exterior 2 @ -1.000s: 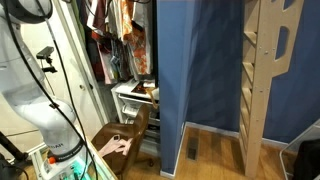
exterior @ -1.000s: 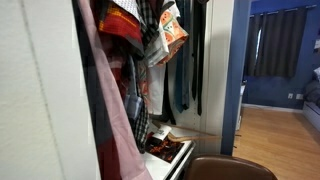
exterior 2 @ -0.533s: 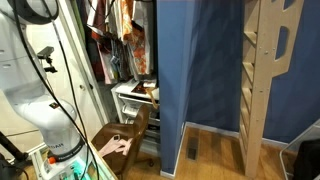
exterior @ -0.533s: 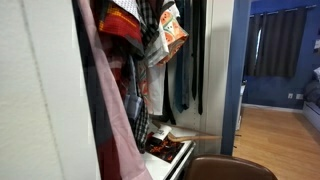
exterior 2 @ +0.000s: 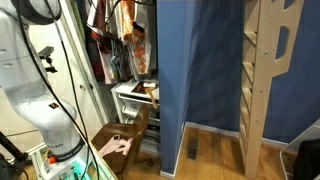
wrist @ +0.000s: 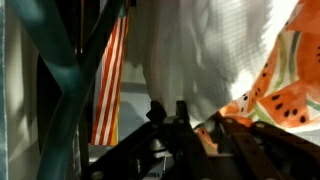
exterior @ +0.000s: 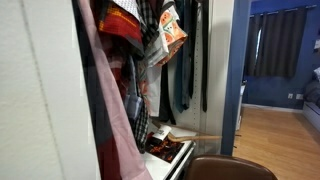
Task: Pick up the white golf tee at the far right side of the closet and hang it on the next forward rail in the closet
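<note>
In the wrist view, the gripper [wrist: 168,108] comes in from the bottom edge. Its dark fingers [wrist: 155,112] are just under the white tee [wrist: 215,45], which hangs between a red-striped cloth [wrist: 110,80] and an orange patterned cloth [wrist: 285,95]. Whether the fingers are clenched on the fabric or released, I cannot tell. In an exterior view, the closet [exterior: 225,60] is full of hanging clothes, with a pink shirt [exterior: 105,110] at the front and dark garments [exterior: 190,60] toward the back. The tee cannot be told apart there. In an exterior view, the white arm [exterior 2: 35,95] rises at the left edge toward the top of the closet, near a wooden chair [exterior 2: 122,135] and a blue wall [exterior 2: 200,70].
</note>
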`<state>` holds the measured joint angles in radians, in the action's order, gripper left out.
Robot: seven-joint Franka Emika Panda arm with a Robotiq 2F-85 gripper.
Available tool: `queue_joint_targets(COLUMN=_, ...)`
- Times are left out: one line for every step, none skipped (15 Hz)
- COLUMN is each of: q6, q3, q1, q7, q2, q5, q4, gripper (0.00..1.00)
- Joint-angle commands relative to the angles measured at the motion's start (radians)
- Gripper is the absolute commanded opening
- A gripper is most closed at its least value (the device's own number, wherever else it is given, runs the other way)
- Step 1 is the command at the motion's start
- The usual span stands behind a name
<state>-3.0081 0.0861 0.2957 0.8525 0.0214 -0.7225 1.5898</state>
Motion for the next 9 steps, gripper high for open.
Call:
queue_joint_targets(q6=0.025, q3=0.002, q1=-0.004, q7=0.064, q2=0.022, q5=-0.051, q4=-0.034, gripper=0.55)
queue_joint_targets(q6=0.026, q3=0.003, q1=-0.004, q7=0.076, q2=0.026, q5=-0.057, q4=-0.038, gripper=0.64)
queue_joint_targets(q6=0.028, q3=0.004, q1=-0.004, q7=0.082, q2=0.028, q5=-0.061, q4=-0.038, gripper=0.69)
queue_joint_targets(q6=0.03, q3=0.006, q1=-0.003, q7=0.093, q2=0.031, q5=-0.071, q4=-0.041, gripper=0.26)
queue_joint_targets(q6=0.035, q3=0.006, q1=-0.004, q7=0.103, q2=0.033, q5=-0.076, q4=-0.041, gripper=0.3)
queue_joint_targets(q6=0.038, q3=0.008, q1=-0.004, q7=0.114, q2=0.035, q5=-0.083, q4=-0.044, gripper=0.3)
queue_joint_targets(q6=0.042, q3=0.01, q1=-0.004, q7=0.129, q2=0.035, q5=-0.093, q4=-0.047, gripper=0.22)
queue_joint_targets(q6=0.042, q3=0.014, q1=-0.003, q7=0.151, q2=0.038, q5=-0.117, q4=-0.055, gripper=0.15)
queue_joint_targets(q6=0.043, q3=0.016, q1=-0.003, q7=0.17, q2=0.039, q5=-0.137, q4=-0.059, gripper=0.08)
